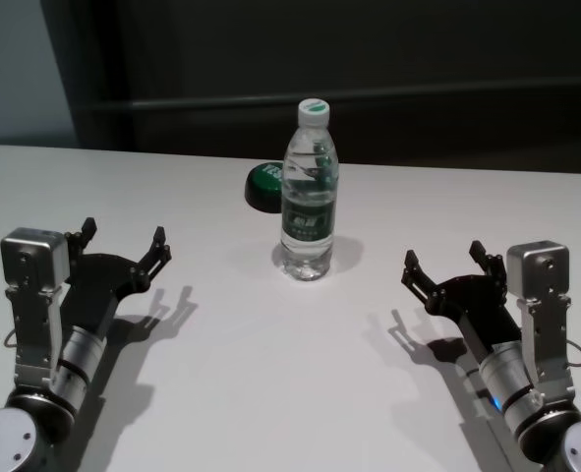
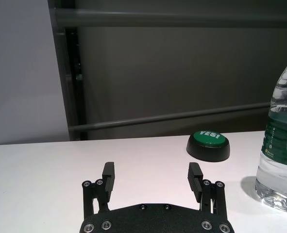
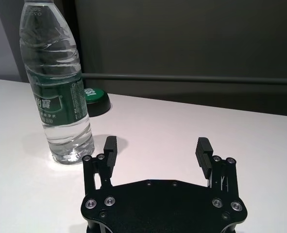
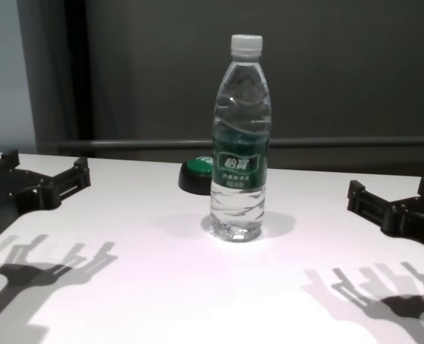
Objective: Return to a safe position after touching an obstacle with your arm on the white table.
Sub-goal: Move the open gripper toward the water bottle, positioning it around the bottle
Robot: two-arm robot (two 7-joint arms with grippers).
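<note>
Water bottle (image 1: 309, 192) stands upright mid-table on the white table (image 1: 270, 393), just in front of a green-topped button (image 1: 264, 184), with nothing touching it. Both arms sit low and well apart from it, left tool (image 1: 123, 241) and right tool (image 1: 444, 264) spread wide and empty. The retreat looks essentially complete.

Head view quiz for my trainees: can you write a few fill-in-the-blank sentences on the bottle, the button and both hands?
1. The water bottle stands ____ on the white table.
2. The green button sits ____ the bottle, seen from the robot.
3. The left hand and right hand both have their fingers ____.
4. The bottle's cap is ____ in colour.

Missing words: upright; behind; open; white
</note>
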